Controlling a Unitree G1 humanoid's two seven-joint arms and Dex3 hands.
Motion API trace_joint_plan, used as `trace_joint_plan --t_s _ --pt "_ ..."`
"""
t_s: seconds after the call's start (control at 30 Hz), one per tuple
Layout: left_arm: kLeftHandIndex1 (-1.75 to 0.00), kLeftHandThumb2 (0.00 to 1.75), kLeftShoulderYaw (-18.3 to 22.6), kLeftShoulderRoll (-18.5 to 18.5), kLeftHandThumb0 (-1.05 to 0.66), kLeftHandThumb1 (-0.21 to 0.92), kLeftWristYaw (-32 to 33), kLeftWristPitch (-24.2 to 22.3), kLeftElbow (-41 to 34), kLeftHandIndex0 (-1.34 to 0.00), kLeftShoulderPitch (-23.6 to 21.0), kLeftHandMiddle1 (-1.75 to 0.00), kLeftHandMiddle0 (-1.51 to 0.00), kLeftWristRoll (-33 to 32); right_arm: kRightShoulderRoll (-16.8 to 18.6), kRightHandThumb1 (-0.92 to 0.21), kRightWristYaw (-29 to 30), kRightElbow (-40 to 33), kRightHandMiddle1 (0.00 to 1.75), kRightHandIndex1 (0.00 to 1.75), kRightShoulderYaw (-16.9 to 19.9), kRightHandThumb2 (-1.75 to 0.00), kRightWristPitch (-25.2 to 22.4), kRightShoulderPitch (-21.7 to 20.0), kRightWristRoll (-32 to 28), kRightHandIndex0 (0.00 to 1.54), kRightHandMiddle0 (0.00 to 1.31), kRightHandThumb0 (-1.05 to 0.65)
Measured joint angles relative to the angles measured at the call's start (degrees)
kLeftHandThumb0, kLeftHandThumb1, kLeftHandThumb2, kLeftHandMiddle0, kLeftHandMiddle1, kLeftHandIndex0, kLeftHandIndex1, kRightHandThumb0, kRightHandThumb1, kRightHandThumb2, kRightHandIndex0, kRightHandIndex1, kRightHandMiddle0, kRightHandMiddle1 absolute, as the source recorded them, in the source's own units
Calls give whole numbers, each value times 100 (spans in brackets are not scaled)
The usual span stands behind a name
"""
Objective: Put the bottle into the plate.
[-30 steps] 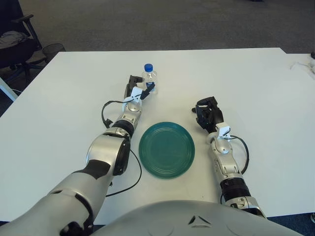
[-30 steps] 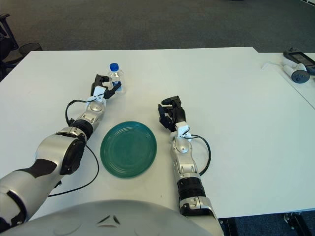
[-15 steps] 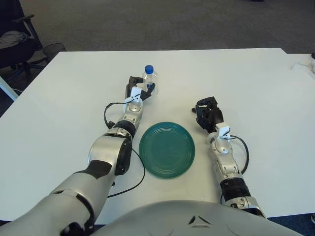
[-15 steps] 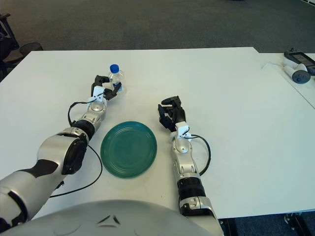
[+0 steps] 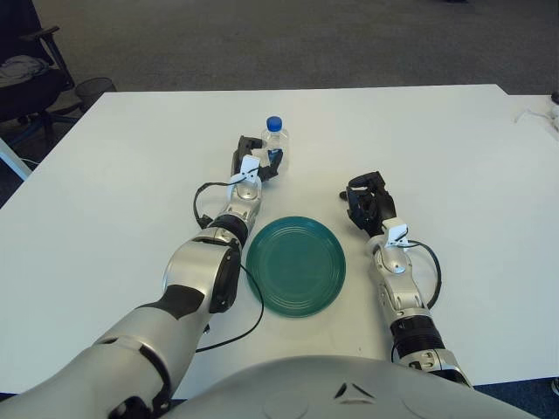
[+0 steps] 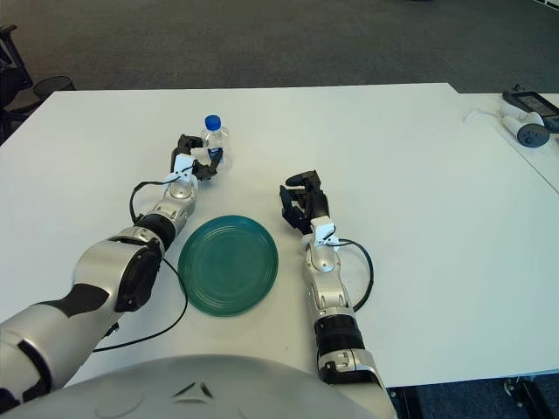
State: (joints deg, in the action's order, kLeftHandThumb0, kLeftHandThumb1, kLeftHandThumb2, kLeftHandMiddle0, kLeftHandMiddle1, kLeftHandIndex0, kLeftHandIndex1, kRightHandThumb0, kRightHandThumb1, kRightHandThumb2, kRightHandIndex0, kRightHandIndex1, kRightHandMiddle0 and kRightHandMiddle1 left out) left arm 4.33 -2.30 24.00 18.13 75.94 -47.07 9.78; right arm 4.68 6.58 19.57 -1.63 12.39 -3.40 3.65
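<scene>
A small clear bottle [image 5: 275,140] with a blue cap stands upright beyond the green plate [image 5: 296,265], up and to its left. My left hand [image 5: 258,161] is curled around the bottle's lower half, holding it. The plate lies flat on the white table with nothing on it. My right hand [image 5: 368,200] shows to the right of the plate, its dark fingers curled and holding nothing.
The white table [image 5: 454,166] stretches wide on all sides. A black cable [image 5: 203,194] loops beside my left forearm. A grey device with a white cord [image 6: 527,129] lies on a neighbouring table at the far right. An office chair [image 5: 26,70] stands past the table's left corner.
My left hand has carried the bottle to the right and slightly towards the plate. The right hand has stayed in place.
</scene>
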Motion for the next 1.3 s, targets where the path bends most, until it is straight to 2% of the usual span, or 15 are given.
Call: trace_joint_plan --t_s 0.87,1.1,1.3 --pt "-175 83 -53 54 -34 54 2 340 54 -81 28 -175 -113 71 -28 -92 -63 66 175 119 2 -51 114 -2 0 41 19 -34" --pt "-175 84 6 100 -33 54 1 738 -23 -82 28 -175 -114 11 -50 -92 -113 107 175 119 0 -51 197 -3 0 42 19 -34" --pt "-175 86 78 122 -30 54 -119 1257 -279 -82 28 -175 -115 -113 -67 -92 -114 110 175 119 -4 -51 204 -3 3 42 19 -35"
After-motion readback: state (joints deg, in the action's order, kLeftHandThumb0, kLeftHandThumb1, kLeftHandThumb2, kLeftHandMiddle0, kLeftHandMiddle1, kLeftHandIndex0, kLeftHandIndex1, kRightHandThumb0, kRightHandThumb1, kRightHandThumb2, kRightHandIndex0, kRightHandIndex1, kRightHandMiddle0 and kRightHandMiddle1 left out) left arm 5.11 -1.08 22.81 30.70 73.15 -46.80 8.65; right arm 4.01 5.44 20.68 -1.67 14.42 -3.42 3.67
